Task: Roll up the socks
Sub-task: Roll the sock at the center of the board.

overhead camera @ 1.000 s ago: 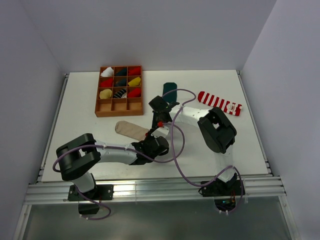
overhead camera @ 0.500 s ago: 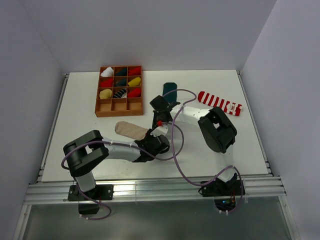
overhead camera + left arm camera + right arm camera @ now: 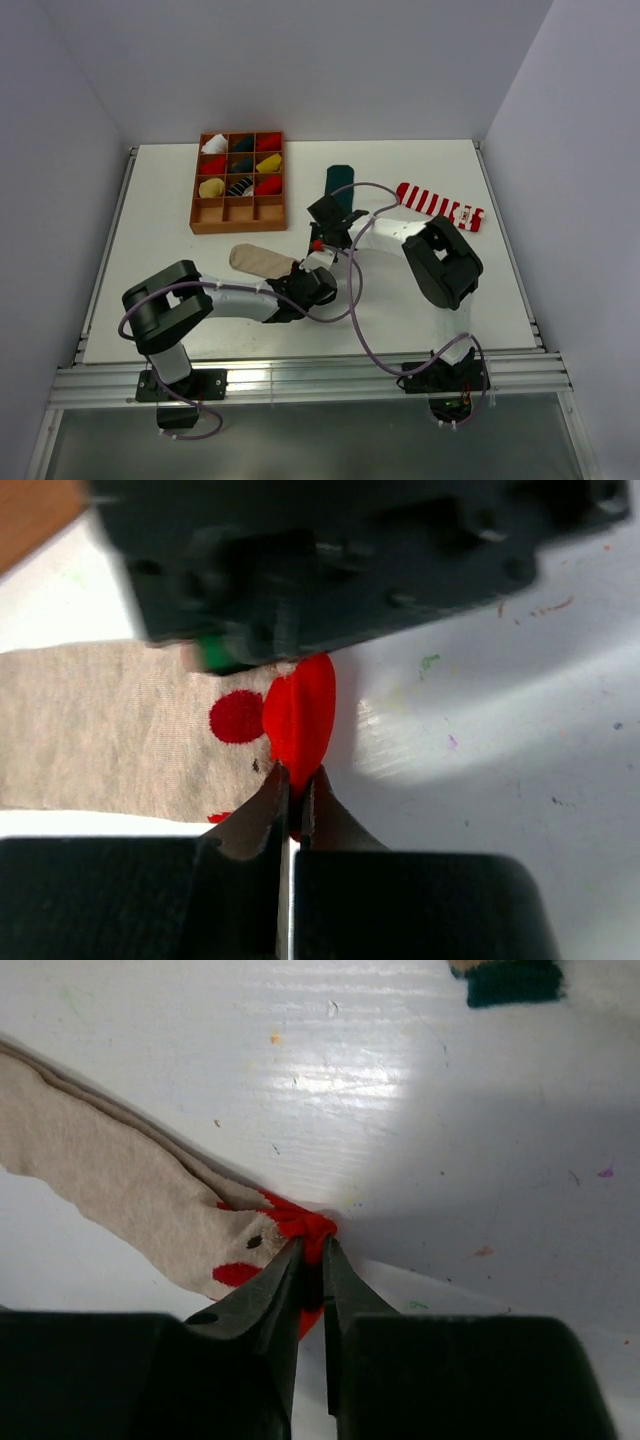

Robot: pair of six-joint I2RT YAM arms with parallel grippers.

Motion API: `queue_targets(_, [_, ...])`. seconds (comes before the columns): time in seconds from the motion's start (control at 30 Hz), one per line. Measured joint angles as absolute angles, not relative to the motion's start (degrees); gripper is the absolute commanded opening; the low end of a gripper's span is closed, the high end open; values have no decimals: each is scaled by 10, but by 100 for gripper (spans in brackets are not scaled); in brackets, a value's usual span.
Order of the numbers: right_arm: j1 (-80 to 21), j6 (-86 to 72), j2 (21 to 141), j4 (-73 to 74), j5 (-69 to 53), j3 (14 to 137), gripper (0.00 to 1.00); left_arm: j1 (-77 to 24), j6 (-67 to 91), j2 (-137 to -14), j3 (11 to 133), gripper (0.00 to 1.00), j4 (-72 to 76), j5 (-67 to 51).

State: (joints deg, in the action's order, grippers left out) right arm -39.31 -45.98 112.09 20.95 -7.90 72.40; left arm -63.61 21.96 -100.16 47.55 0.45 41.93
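The left gripper (image 3: 293, 798) has its fingertips drawn together on the near edge of the red toe (image 3: 300, 705) of the beige sock (image 3: 110, 725), with only a thin fold of knit between them. The right gripper (image 3: 312, 1258) is clamped on that same toe from the other side, bunching the red cloth into a small pucker. From that shared pinch the sock runs away flat on the white table (image 3: 170, 280), its cuff end pointing left, lying just in front of the wooden tray (image 3: 238, 222) of rolled bundles. The dark green sock (image 3: 339, 180) lies beyond the right gripper and the red-and-white striped sock (image 3: 440, 205) further right, both flat and unrolled, well apart from the beige one. The sock looks light, limp and thin. It will probably sag and fold wherever it is lifted rather than hold a shape, and on this glossy tabletop it may slide instead of curling over. Both claws grip close together at the toe tip, so the cloth gathers to a point there. For an even first turn, a hold at the two corners of the toe would likely serve better, taking both layers at once, since a pinch on the top layer alone could let the sock open up — and the knit offers no stiffness to correct that.
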Motion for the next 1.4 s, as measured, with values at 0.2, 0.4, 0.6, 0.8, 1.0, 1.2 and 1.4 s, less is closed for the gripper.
queue_targets(0.2, [-378, -472, 1065, 151, -84, 642, 40, -579, 263, -929, 429, 0, 11, 305])
queue_targets(0.4, [-357, -500, 995, 74, -71, 564, 43, -482, 324, -866, 385, 0, 23, 183])
queue_targets(0.6, [-354, -537, 949, -23, -65, 492, 51, -427, 378, -860, 360, 0, 62, 63])
queue_targets(0.8, [-368, -572, 951, -81, -64, 462, 53, -385, 446, -859, 325, 0, 122, -29])
queue_targets(1.0, [-392, -594, 967, -111, -61, 463, 53, -372, 479, -856, 305, 0, 148, -63])
queue_targets(1.2, [-403, -601, 980, -111, -54, 471, 51, -365, 495, -855, 298, 0, 157, -80])
queue_targets(1.4, [-418, -600, 998, -105, -51, 493, 50, -358, 505, -855, 294, 0, 162, -91])
